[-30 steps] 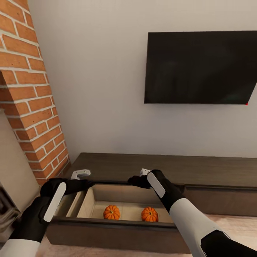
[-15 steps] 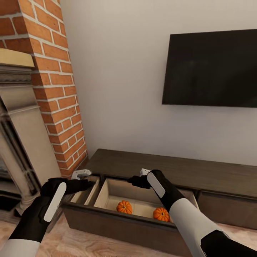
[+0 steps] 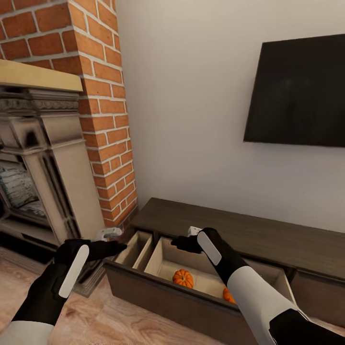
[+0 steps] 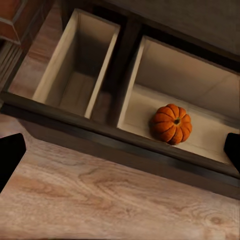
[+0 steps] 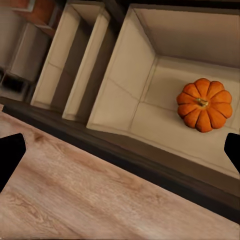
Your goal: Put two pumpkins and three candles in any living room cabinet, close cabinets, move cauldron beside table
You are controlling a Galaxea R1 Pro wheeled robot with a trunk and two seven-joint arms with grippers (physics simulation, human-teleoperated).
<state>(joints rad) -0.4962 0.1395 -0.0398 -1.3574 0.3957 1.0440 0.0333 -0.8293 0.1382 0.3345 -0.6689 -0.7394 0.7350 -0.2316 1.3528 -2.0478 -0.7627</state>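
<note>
The dark-brown cabinet [image 3: 249, 235] stands along the wall with its wide front pulled out, showing a pale interior. One orange pumpkin [image 3: 183, 278] [image 4: 171, 123] [image 5: 204, 104] rests in the wide compartment. A second pumpkin [image 3: 227, 295] peeks out from behind my right forearm. The narrow compartment beside them holds nothing. My left gripper [image 3: 116, 244] [image 4: 120, 152] hovers open above the cabinet's front left corner. Over the wide compartment my right gripper [image 3: 184, 241] [image 5: 120, 152] is open too, with nothing between its fingers. The candles, cauldron and table are out of view.
A red brick column [image 3: 108, 120] rises left of the cabinet. Beside it is a beige fireplace surround [image 3: 45, 143] with a mantel. A black TV [image 3: 302, 91] hangs on the pale wall. Light wood floor [image 3: 120, 321] lies in front of the pulled-out cabinet front.
The camera has swung left, so the cabinet and TV sit further right in the picture and the fireplace has come into view. Both arms hold the same pose.
</note>
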